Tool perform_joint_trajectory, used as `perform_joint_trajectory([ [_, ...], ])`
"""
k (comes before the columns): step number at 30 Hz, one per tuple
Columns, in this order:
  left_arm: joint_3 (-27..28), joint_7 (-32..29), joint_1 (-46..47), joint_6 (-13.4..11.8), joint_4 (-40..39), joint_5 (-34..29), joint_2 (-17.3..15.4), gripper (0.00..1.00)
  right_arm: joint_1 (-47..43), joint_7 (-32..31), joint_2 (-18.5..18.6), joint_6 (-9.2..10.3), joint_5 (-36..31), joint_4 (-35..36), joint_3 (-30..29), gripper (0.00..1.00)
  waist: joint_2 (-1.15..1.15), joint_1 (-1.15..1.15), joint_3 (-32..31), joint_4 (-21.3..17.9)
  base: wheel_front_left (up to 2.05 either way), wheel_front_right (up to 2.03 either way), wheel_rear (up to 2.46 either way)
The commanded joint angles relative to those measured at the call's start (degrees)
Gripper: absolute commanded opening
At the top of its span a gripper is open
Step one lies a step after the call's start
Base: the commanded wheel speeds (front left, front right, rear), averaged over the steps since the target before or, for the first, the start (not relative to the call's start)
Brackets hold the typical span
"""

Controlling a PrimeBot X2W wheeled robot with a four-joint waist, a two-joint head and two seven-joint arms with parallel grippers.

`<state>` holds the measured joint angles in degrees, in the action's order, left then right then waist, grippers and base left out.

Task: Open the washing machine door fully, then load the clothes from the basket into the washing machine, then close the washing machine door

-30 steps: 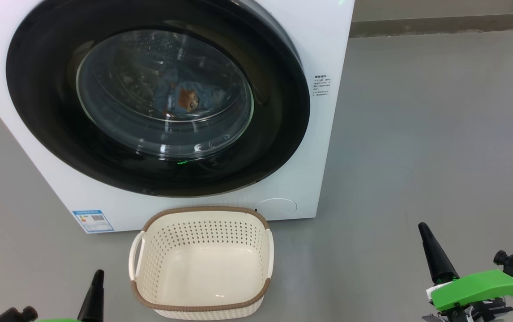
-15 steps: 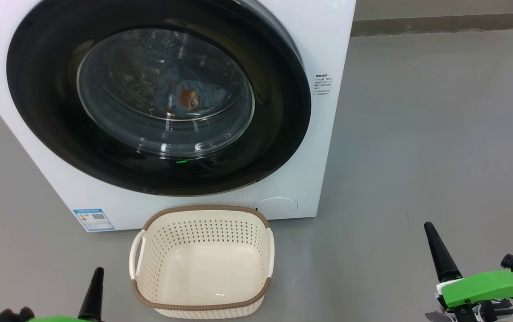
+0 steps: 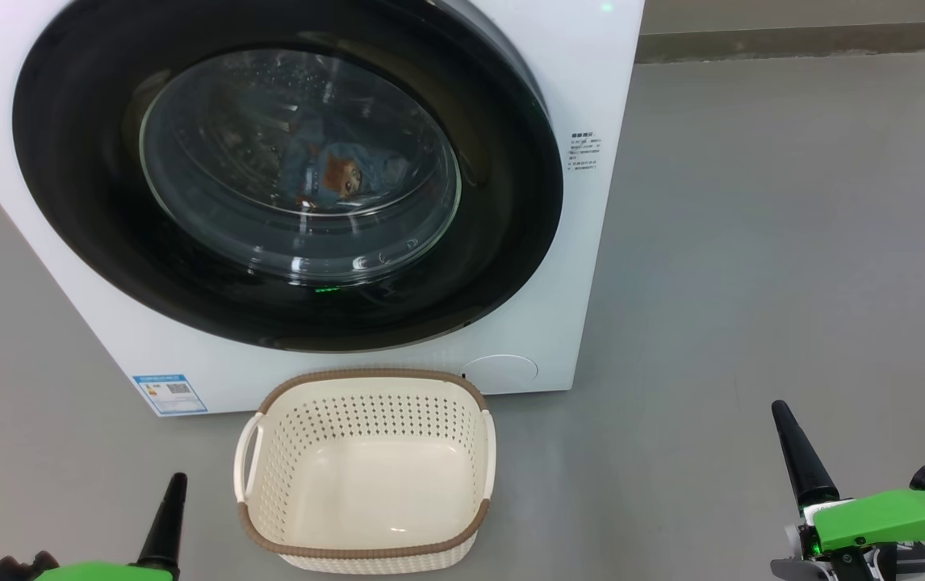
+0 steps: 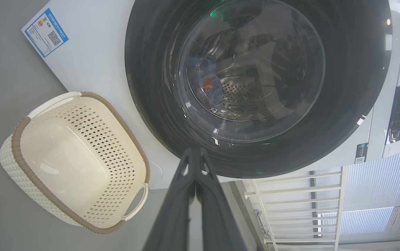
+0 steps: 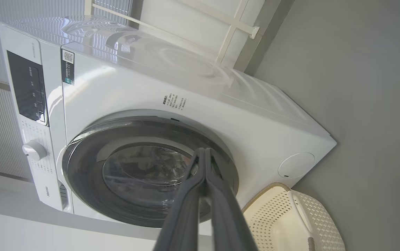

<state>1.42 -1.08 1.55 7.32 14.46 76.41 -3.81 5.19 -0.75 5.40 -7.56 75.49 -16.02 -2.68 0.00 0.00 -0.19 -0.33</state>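
Fingers pressed together and holding nothing, the robot's left gripper (image 3: 176, 488) and right gripper (image 3: 781, 415) point up from the lower corners of the head view. Both are well apart from the work and flank the basket (image 3: 366, 374), which stands empty on the grey floor (image 3: 753, 242) just in front of the washing machine (image 3: 592, 266). The washing machine door (image 3: 511, 210) sits flush against the white front and appears shut. Through its bulging glass the clothes (image 3: 341, 173), a blue bundle with an orange patch, lie low in the steel drum. By that layout all three steps of the job look done. Were the door to be worked again, it would likely handle as a stiff, fairly heavy hinged piece, its glossy black rim slick under narrow fingertips. The better hold would be at the rim's outer edge on the side away from the hinge, though no handle recess can be made out with certainty. The clothes, soft and light, would go limp in a pinch and are best taken by a bunched fold; the basket is rigid, with side handles.
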Motion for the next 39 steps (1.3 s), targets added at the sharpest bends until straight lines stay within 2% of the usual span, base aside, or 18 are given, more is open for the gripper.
perform_joint_trajectory([
  [1,2.0,-0.5,2.8,0.1,-1.0,1.3,-0.5,0.0,1.1,-0.6,-0.1,0.04,1.6,1.7,0.4,0.0,0.0,0.0,0.0,0.0,0.0,0.0,0.0],
  [29,5.0,-5.3,4.6,0.2,-0.4,15.6,0.8,0.0,1.0,-5.4,-2.2,0.08,16.7,2.0,-3.5,0.0,0.0,0.0,0.4,0.3,0.0,0.0,0.0],
  [39,5.0,-5.4,4.6,0.2,-0.4,15.8,0.9,0.0,1.0,-5.5,-2.3,0.08,16.9,2.0,-3.6,0.0,0.0,0.0,0.4,0.3,0.0,0.0,0.0],
])
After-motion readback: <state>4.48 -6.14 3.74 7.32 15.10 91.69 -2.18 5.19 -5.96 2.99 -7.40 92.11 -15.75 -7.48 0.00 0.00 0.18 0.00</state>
